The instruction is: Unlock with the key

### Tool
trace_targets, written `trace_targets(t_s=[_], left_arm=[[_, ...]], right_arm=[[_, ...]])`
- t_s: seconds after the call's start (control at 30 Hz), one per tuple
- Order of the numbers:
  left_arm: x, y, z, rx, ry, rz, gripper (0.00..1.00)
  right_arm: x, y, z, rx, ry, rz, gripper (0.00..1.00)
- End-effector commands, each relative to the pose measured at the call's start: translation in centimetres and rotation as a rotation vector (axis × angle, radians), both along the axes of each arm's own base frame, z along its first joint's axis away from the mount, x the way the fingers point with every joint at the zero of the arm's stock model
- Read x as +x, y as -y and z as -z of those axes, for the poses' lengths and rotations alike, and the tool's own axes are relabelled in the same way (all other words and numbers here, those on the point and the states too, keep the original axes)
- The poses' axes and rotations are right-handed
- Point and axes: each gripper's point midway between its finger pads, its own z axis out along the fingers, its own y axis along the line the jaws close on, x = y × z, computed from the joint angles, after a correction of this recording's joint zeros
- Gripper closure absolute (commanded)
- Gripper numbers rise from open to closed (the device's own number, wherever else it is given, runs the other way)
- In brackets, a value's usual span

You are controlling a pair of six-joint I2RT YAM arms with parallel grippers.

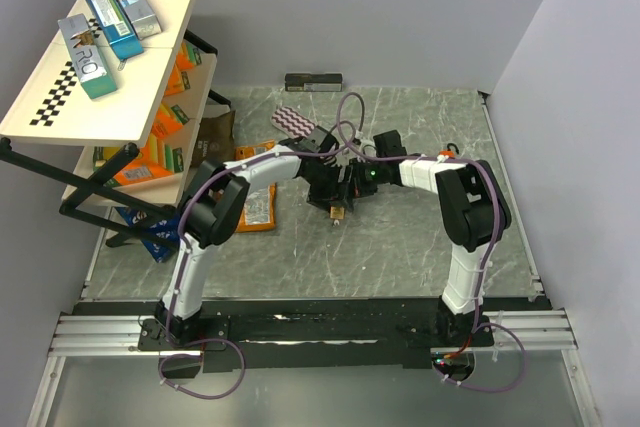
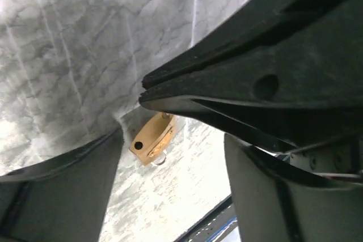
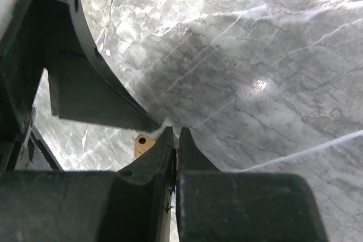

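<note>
The small brass padlock (image 1: 338,212) lies on the marble table (image 1: 420,247) under both grippers. In the left wrist view the padlock (image 2: 152,140) sits between my left gripper's (image 2: 173,160) wide-apart fingers, close to the left one, keyhole end facing the camera. My right gripper (image 3: 177,131) is shut, its tips right at the padlock (image 3: 142,143). A thin sliver, the key (image 3: 177,162), shows pinched between its fingers; the rest of the key is hidden. The right gripper's closed fingers (image 2: 227,83) cross the left wrist view, tip touching the padlock's top.
A tilted shelf rack (image 1: 100,77) with boxes and orange packets stands at the left. An orange packet (image 1: 262,209) lies beside the left arm. A striped pouch (image 1: 293,119) and a dark bar (image 1: 313,81) lie at the back. Walls stand close on the right and behind.
</note>
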Motion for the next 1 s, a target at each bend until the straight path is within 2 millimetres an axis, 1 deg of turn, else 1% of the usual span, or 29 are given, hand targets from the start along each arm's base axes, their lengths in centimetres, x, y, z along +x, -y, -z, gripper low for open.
trace_targets(t_s=[0.0,0.03,0.07,0.1,0.13,0.17,0.2,0.23,0.27,0.33,0.37,0.4,0.43,0.47,0.5,0.53,0.57,0.6,0.67,0.7,0.73,0.77,0.8,0.87,0.93,0.97], left_arm=[[1.1,-0.9,0.7,0.052,0.116,0.017,0.11],[1.0,-1.2,0.5,0.06,0.132,0.028,0.09],[1.1,-1.5,-0.7,0.055,0.164,0.026,0.08],[0.4,-2.2,-0.4,0.067,0.162,0.03,0.07],[0.4,-2.5,-0.8,0.068,0.182,0.036,0.06],[0.5,-2.8,-2.3,0.059,0.226,0.031,0.04],[0.1,-3.5,-2.2,0.07,0.228,0.032,0.01],[0.1,-3.8,-2.8,0.072,0.249,0.035,0.01],[0.1,-4.3,-3.9,0.072,0.28,0.028,0.03],[0.2,-5.0,-5.0,0.073,0.308,0.018,0.04],[0.1,-5.3,-6.1,0.062,0.329,0.012,0.04],[0.2,-5.7,-6.6,0.06,0.336,0.001,0.04],[0.2,-5.9,-7.1,0.053,0.343,-0.006,0.04],[0.1,-6.2,-8.1,0.037,0.361,-0.014,0.04],[0.2,-6.5,-8.8,0.02,0.373,-0.026,0.04],[0.3,-6.7,-9.4,0.007,0.384,-0.033,0.04],[0.1,-7.1,-10.4,-0.009,0.402,-0.04,0.04],[0.6,-7.5,-11.1,-0.025,0.419,-0.061,0.04],[0.7,-8.3,-12.5,-0.052,0.44,-0.089,0.04],[1.3,-9.1,-13.0,-0.065,0.438,-0.126,0.04],[1.4,-9.5,-13.9,-0.086,0.448,-0.143,0.04],[1.6,-9.9,-14.2,-0.093,0.443,-0.161,0.04],[2.2,-10.7,-14.6,-0.1,0.444,-0.196,0.04],[2.7,-11.8,-15.4,-0.107,0.445,-0.235,0.04],[2.8,-12.4,-15.7,-0.109,0.436,-0.253,0.04],[2.8,-12.5,-15.9,-0.113,0.427,-0.263,0.04]], right_arm=[[-0.4,-0.6,0.2,-0.024,0.018,-0.055,0.93],[-0.2,-0.6,-0.1,-0.026,0.023,-0.056,0.9],[-0.1,-0.5,-0.1,-0.035,0.026,-0.056,0.82],[0.0,-0.5,-0.3,-0.037,0.031,-0.055,0.78],[0.3,-0.5,-0.6,-0.039,0.042,-0.055,0.74],[0.3,-0.4,-0.6,-0.048,0.048,-0.058,0.66],[0.5,-0.3,-0.9,-0.054,0.058,-0.055,0.63],[0.7,-0.2,-1.1,-0.06,0.065,-0.056,0.6],[0.8,0.1,-1.1,-0.076,0.071,-0.055,0.56],[1.0,0.4,-1.8,-0.086,0.097,-0.05,0.53],[1.2,0.5,-2.6,-0.089,0.118,-0.042,0.46],[1.5,1.1,-2.7,-0.109,0.127,-0.02,0.42],[1.6,1.4,-3.1,-0.125,0.141,-0.01,0.41],[1.7,1.7,-3.9,-0.136,0.161,0.005,0.39],[1.9,2.5,-3.9,-0.182,0.162,0.043,0.38],[2.0,2.9,-4.2,-0.198,0.163,0.07,0.37],[2.0,3.1,-5.4,-0.203,0.189,0.088,0.36],[1.9,3.9,-5.2,-0.252,0.193,0.126,0.35],[1.2,3.5,-6.4,-0.275,0.209,0.149,0.35],[0.5,3.4,-6.3,-0.294,0.185,0.154,0.35],[-0.1,3.0,-6.2,-0.306,0.163,0.179,0.34],[-0.5,2.7,-6.3,-0.306,0.148,0.189,0.34],[-1.1,2.5,-6.0,-0.308,0.126,0.2,0.34],[-2.2,1.8,-5.3,-0.309,0.075,0.248,0.34],[-3.0,0.8,-5.0,-0.294,0.034,0.272,0.35],[-3.7,0.0,-4.5,-0.309,0.023,0.265,0.35]])
